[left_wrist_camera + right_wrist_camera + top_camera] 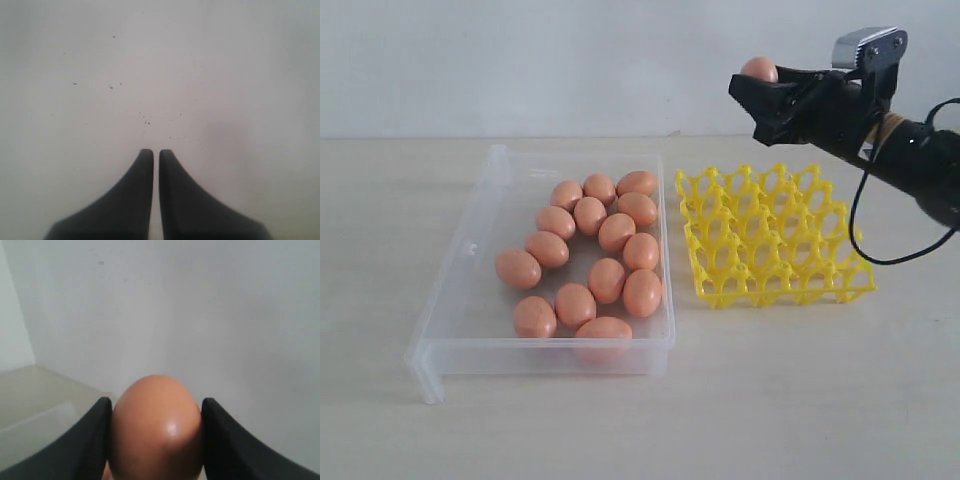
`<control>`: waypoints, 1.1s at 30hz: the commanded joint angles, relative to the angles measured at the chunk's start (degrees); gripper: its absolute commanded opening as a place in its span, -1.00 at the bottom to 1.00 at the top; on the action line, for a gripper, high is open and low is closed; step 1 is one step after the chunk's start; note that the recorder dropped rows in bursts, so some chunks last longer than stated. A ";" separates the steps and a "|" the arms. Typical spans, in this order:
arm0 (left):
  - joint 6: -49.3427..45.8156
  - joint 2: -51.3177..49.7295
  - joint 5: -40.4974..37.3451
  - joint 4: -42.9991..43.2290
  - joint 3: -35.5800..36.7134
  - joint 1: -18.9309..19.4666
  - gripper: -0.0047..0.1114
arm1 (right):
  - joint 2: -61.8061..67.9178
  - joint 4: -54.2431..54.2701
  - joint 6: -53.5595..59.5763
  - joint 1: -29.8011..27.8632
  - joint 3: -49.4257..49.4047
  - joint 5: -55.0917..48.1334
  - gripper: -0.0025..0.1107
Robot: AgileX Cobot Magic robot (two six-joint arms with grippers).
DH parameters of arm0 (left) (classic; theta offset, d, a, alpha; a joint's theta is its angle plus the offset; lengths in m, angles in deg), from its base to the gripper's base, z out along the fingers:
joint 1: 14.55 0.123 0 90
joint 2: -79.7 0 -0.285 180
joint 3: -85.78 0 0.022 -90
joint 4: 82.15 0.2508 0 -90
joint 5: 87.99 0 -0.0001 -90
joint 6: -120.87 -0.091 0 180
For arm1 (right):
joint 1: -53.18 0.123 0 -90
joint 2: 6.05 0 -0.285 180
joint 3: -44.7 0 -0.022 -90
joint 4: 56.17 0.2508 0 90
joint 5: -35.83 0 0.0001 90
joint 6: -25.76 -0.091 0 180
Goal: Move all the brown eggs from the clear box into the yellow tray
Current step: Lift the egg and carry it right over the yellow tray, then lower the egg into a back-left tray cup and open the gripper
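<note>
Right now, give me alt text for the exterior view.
The right gripper holds one egg in the air, raised near the empty yellow tray. The other eggs lie in the clear box left of the tray, on a pale table.

The right jaws hide most of the held egg (759,69).
</note>
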 commanded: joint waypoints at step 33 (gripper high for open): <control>0.23 0.18 -0.28 -0.45 0.27 -0.24 -0.84 | 21.87 -21.20 -12.09 2.08 25.50 -9.84 -0.96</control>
